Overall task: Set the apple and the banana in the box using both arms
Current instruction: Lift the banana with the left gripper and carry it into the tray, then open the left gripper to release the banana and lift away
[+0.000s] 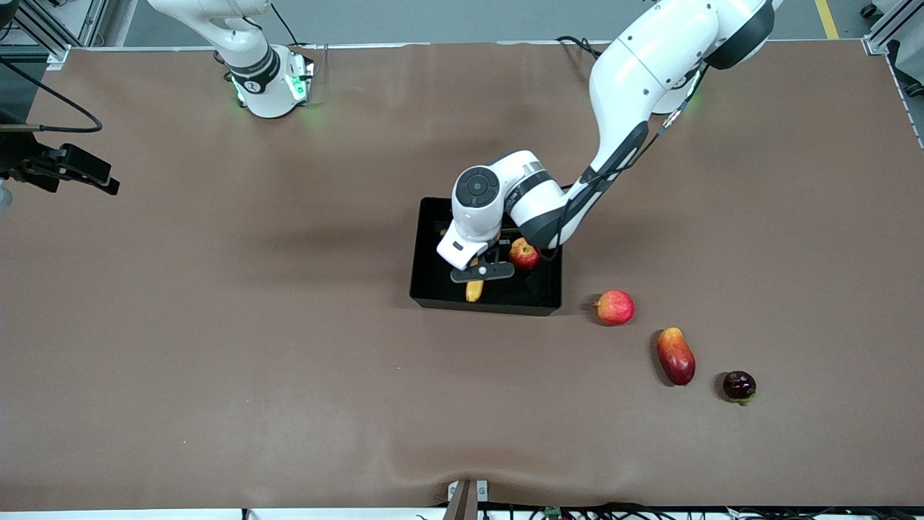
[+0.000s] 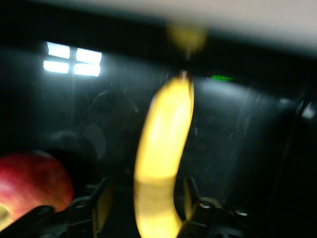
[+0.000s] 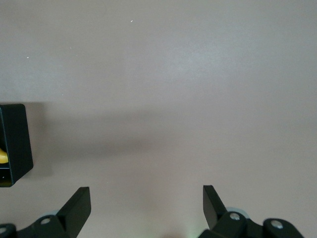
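The left gripper point(image 2: 146, 206) hangs low inside the shallow glossy black plastic box point(image 1: 433, 289), fingers spread wide either side of the long curved yellow banana point(image 2: 161, 158) without pinching it. The banana lies on the box floor, the small round red apple point(image 1: 524, 254) at its 2 o'clock, also inside. A good finish, I judge, is a straight lift before swinging away, since the box walls stand close. The right gripper point(image 3: 146, 208) waits wide open over bare brown surface point(image 1: 216, 325), with ample room there
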{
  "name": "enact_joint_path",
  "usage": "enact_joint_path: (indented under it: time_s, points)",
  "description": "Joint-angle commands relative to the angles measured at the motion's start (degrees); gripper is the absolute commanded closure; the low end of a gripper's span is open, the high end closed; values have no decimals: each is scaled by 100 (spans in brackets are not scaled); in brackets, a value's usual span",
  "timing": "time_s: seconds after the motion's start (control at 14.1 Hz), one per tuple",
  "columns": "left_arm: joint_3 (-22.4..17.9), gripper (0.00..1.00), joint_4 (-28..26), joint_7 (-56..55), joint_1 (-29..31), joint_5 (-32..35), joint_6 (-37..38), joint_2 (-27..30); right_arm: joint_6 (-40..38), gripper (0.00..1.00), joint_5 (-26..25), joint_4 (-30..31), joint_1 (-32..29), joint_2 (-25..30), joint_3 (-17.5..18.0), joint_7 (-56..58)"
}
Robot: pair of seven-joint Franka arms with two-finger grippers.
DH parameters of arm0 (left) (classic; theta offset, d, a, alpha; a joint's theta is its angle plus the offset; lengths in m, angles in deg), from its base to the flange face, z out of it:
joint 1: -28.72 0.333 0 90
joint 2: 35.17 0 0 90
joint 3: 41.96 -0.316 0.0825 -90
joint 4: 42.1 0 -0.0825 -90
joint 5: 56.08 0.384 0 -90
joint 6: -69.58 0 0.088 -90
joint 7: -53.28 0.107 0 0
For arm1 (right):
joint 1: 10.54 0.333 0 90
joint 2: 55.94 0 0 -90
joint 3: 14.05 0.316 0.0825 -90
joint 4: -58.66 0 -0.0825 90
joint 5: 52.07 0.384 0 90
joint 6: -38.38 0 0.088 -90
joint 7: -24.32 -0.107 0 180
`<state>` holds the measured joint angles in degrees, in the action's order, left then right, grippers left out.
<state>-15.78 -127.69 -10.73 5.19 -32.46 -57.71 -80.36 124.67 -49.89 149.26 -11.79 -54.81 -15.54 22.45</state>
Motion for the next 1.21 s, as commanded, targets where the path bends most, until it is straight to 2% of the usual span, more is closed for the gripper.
enact_joint_path:
  time_s: [0.0,0.14,0.36,0.5,0.85,0.99,1.14]
  points:
    - [-25,0,270,37,478,38,738,815,-34,0,108,-87,-95,-16,35,-33]
    - [-34,0,271,46,1040,-42,1459,1457,-34,0,99,-96,-95,-16,34,-33]
    - [1,0,262,291,1797,-51,1980,2170,-25,0,99,-96,-113,-25,34,-33]
    - [36,0,279,1078,2315,-103,2164,2522,-34,0,90,-149,-148,-16,34,-42]
    - [28,0,280,3372,3361,-893,2516,3270,-34,0,99,-149,-174,-25,34,-33]
    - [-112,0,262,4251,3503,-1192,2700,3568,-34,0,99,-149,-183,-25,34,-33]
    - [-655,0,227,5000,3268,-1438,3191,3815,-25,0,99,-149,-157,-34,34,-33]
